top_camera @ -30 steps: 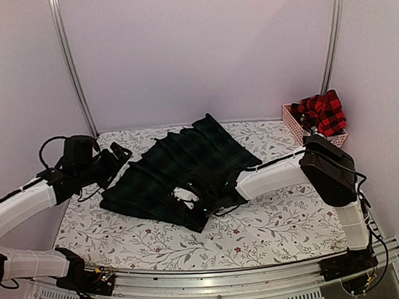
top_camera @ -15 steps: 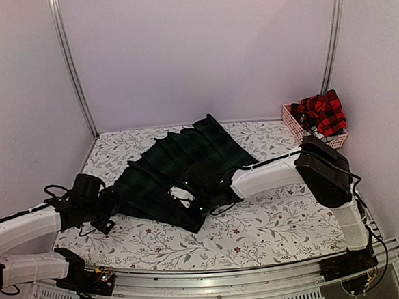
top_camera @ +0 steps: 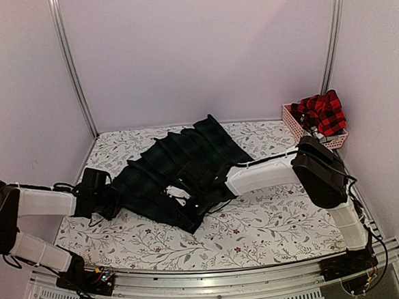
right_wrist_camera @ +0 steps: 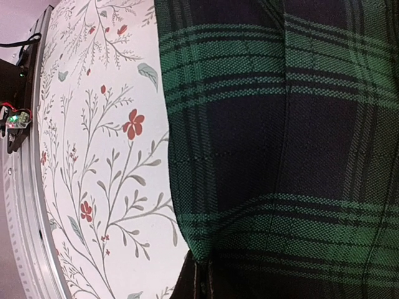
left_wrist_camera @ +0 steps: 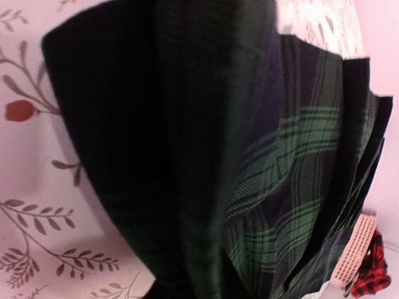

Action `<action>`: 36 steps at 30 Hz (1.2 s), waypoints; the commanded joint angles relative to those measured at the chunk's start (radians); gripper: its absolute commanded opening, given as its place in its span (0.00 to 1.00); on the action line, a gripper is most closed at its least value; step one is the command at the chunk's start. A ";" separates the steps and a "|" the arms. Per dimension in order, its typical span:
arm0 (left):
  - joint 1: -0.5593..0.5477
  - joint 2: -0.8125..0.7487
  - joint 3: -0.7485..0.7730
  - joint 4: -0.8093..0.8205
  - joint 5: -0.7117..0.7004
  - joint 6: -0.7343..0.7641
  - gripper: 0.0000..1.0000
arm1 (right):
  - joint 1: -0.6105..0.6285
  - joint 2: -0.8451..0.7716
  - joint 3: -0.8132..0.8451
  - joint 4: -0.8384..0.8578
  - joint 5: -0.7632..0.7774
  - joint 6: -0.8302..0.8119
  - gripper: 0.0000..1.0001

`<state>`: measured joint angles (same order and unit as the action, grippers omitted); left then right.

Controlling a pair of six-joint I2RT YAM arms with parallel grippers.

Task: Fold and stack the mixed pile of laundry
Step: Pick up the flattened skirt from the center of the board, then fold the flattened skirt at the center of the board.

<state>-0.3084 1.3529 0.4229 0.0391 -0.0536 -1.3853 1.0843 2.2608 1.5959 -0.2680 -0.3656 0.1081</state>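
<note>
A dark green tartan piece (top_camera: 186, 157), pleated, lies spread across the middle of the table. My left gripper (top_camera: 112, 196) sits low at its left edge, closing on the cloth. In the left wrist view the tartan piece (left_wrist_camera: 293, 187) fills the middle of the frame and runs down into the jaws, hiding the fingers. My right gripper (top_camera: 195, 201) is shut on the near edge of the tartan piece (right_wrist_camera: 280, 124), and a pinched fold shows at the bottom of the right wrist view. A red-and-black checked flannel shirt (top_camera: 321, 112) is heaped in the basket.
The pink slatted basket (top_camera: 288, 121) stands at the back right corner, also visible as the basket (left_wrist_camera: 353, 252) in the left wrist view. The white leaf-patterned table cloth (top_camera: 259, 220) covers the table. A metal rail (top_camera: 216, 285) runs along the near edge.
My left arm swung down from the back left to the tartan piece's left edge and its gripper began closing on the cloth. The right gripper kept its hold and shifted slightly left.
</note>
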 commanded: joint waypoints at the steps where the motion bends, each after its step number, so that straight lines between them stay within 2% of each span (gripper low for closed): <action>1: 0.042 -0.100 0.045 -0.055 -0.060 0.069 0.03 | 0.005 0.050 0.098 -0.059 -0.057 -0.003 0.00; 2: 0.042 -0.143 0.067 -0.138 -0.089 0.082 0.00 | 0.007 0.050 0.110 -0.055 -0.067 0.005 0.00; 4: 0.042 -0.230 0.100 -0.231 -0.134 0.103 0.00 | 0.016 0.051 0.136 -0.053 -0.092 0.031 0.00; 9: 0.044 -0.426 0.160 -0.407 -0.212 0.130 0.00 | 0.060 0.033 0.199 -0.017 -0.207 0.103 0.00; 15: 0.051 -0.459 0.286 -0.548 -0.273 0.192 0.00 | 0.063 0.019 0.268 0.087 -0.334 0.242 0.00; 20: 0.061 -0.352 0.392 -0.507 -0.228 0.278 0.00 | 0.036 0.036 0.267 0.137 -0.419 0.291 0.00; 24: 0.061 -0.207 0.502 -0.403 -0.152 0.367 0.00 | -0.051 -0.047 0.076 0.331 -0.475 0.392 0.00; 29: 0.042 0.015 0.678 -0.305 -0.078 0.441 0.00 | -0.157 -0.126 -0.043 0.387 -0.540 0.400 0.00; 32: 0.011 0.141 0.794 -0.245 -0.049 0.469 0.00 | -0.226 -0.159 -0.110 0.436 -0.578 0.410 0.00; 36: -0.046 0.351 1.028 -0.245 -0.026 0.519 0.00 | -0.311 -0.183 -0.180 0.483 -0.652 0.424 0.00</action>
<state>-0.3244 1.5642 1.2564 -0.3412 -0.0605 -0.9527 0.8112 2.1296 1.4891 0.1909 -0.8761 0.5114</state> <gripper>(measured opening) 0.006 0.009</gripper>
